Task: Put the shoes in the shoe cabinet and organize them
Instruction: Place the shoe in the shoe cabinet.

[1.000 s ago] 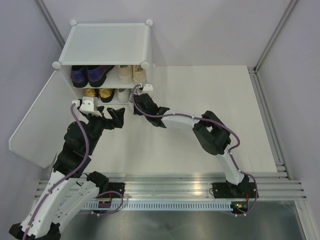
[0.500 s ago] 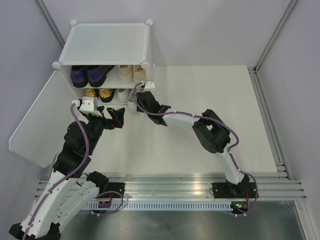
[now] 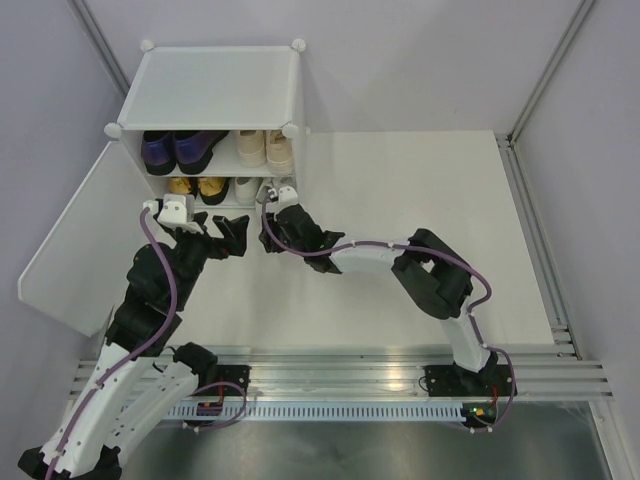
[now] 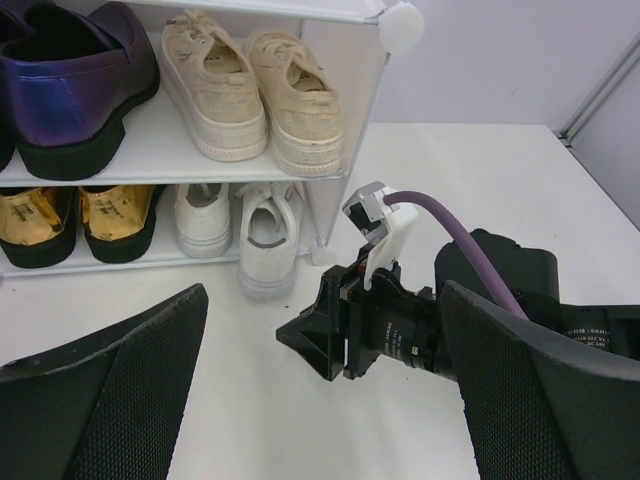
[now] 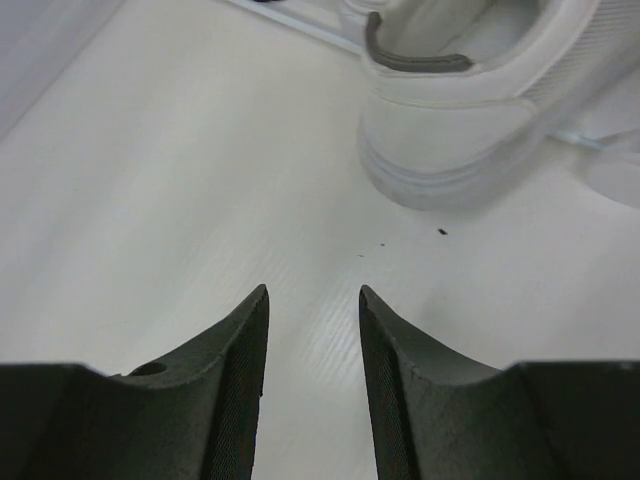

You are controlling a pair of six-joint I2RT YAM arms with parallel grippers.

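The shoe cabinet (image 3: 210,85) stands at the back left with its door (image 3: 70,250) swung open. On its upper shelf (image 4: 150,160) sit the purple loafers (image 4: 70,90) and beige sneakers (image 4: 250,85). Below are the gold heels (image 4: 60,225) and the white sneakers; one (image 4: 203,215) is fully inside, the other (image 4: 268,245) sticks its heel out over the table. My right gripper (image 5: 313,292) hovers low just before that heel (image 5: 460,120), jaws a little apart and empty. My left gripper (image 4: 322,290) is wide open and empty, beside the right gripper (image 4: 330,335).
The open door panel stands upright to the left of my left arm (image 3: 150,290). The cabinet's round corner connector (image 4: 400,25) and right wall are close to my right wrist. A metal rail (image 3: 535,250) borders the table's right side.
My right gripper has drawn back from the cabinet's lower opening toward the near side, and its jaws have narrowed. The left arm has stayed still.
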